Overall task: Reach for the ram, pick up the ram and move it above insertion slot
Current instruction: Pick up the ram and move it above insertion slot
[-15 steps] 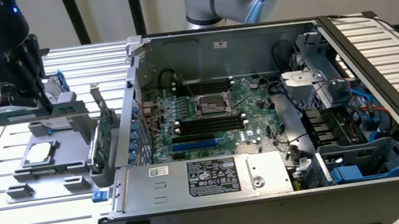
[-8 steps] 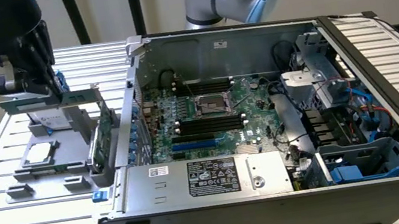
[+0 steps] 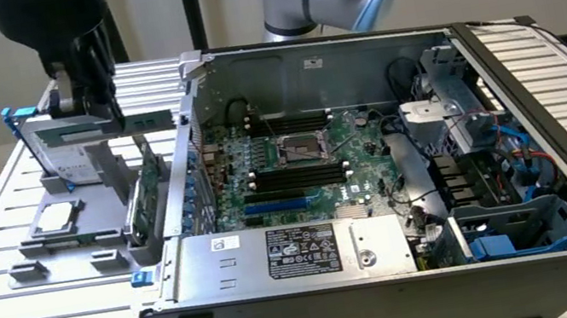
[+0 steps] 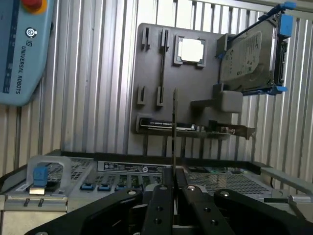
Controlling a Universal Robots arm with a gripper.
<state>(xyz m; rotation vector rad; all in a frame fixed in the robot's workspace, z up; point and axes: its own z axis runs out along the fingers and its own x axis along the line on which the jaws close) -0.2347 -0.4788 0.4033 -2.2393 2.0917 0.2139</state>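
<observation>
Big open computer case on the slatted tabletop. Beside the case, a grey holder tray with a silver hard drive and a chip. Above that tray, pincer closed tight on the ram, thin edge-on in the wrist view.

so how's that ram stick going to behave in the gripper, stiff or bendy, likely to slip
The ram looks like a thin flat board, so probably stiff and light. It is held level with both ends free beside the gripper, so a bump could twist it. Seen edge-on between the fingers, the hold is narrow and might slip.
</observation>
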